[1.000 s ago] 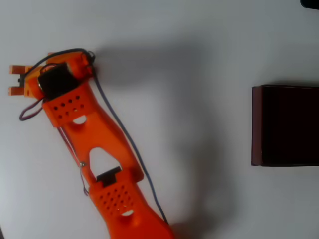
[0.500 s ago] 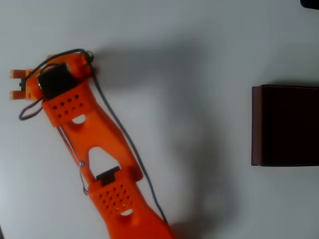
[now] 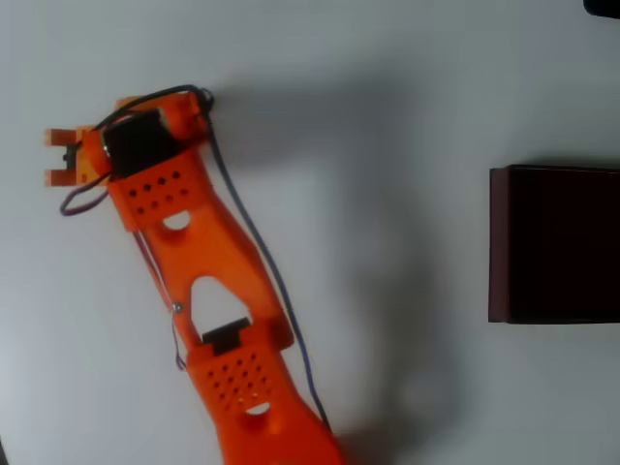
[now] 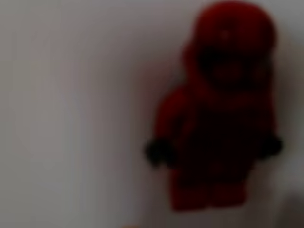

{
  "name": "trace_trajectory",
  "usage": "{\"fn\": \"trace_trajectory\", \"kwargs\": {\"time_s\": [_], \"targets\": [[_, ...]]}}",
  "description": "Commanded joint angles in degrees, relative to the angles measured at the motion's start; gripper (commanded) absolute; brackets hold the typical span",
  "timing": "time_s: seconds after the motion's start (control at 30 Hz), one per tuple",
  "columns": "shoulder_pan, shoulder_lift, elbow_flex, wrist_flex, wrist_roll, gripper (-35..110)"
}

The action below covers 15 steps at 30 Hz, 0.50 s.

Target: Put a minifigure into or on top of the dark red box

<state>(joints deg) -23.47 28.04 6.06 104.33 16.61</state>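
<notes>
Now the orange gripper [image 3: 53, 157], fingers apart, hovers far left over the blurry all-red minifigure [image 4: 216, 109], lining up a grab.

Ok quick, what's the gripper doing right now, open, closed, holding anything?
Gripper: open, fingers apart in the overhead view, nothing seen between them.

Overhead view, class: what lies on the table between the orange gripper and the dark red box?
Nothing but bare white table crossed by the arm's shadow separates the gripper from the dark red box in the overhead view.
</notes>
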Motion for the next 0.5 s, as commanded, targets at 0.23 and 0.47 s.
{"fn": "trace_trajectory", "kwargs": {"time_s": [0.23, 0.47], "targets": [[0.53, 1.76, -1.14, 0.97, 0.09, 21], [0.18, -0.88, -4.48, 0.88, 0.70, 21]]}}
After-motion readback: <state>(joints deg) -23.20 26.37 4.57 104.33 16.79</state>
